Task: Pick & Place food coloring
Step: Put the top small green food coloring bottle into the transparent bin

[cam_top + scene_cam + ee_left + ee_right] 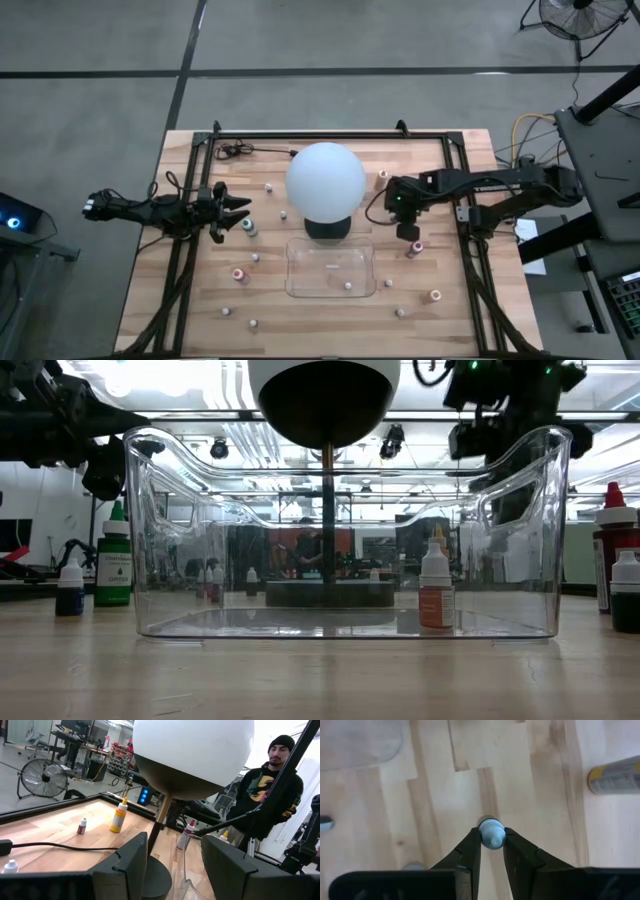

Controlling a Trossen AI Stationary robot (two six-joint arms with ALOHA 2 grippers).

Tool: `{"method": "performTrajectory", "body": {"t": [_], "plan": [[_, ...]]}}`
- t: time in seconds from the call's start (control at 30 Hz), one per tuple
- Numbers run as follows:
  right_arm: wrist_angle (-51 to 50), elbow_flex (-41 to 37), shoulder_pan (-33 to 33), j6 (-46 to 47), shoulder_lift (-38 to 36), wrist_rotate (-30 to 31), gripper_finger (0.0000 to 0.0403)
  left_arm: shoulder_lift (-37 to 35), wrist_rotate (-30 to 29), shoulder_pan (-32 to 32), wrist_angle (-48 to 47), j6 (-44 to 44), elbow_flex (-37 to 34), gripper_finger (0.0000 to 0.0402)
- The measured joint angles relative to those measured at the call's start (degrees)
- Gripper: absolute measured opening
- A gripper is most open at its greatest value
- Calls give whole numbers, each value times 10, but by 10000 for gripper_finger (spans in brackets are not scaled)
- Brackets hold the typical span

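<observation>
Bottles of food coloring (238, 273) lie scattered across the wooden table (190, 300) I am working over, most standing upright and well apart from one another. At the table's centre stands a white globe (325, 182) on a dark base, and just in front of it sits a clear plastic tray (296, 285). One small bottle (348, 285) stands inside that tray; from table height I see it has a white cap and an orange-brown label.

My right gripper (492, 851) points down at the table, just to the right of the tray. In its wrist camera both dark fingers (470, 850) press against the white cap of a tiny bottle (492, 833), one finger on each side, so the gripper is closed on that bottle. This bottle is held up off the wood; from above, another bottle (412, 247) shows pinkish below the gripper and appears to rest on the wood. A yellow-labelled bottle (615, 777) stands upright near the gripped one.

My left gripper (243, 207) hangs to the left of the globe, fingers parted and holding nothing, aimed toward the globe's base. A teal bottle (249, 227) stands just beside it. Its wrist camera looks past the two fingers to the globe, a yellow bottle (119, 815) and a small red-labelled one (82, 825) on the wood.

Beyond the table a person (265, 790) in a dark hooded top and dark cap stands in the room.
</observation>
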Motion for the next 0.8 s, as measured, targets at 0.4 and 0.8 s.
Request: {"method": "performTrajectory", "body": {"t": [0.4,0.8], "plan": [[-105,129,83,73,-7,0,59,0,0,0,0,0,0,161],[-191,243,222,152,21,18,59,0,0,0,0,0,0,161]]}}
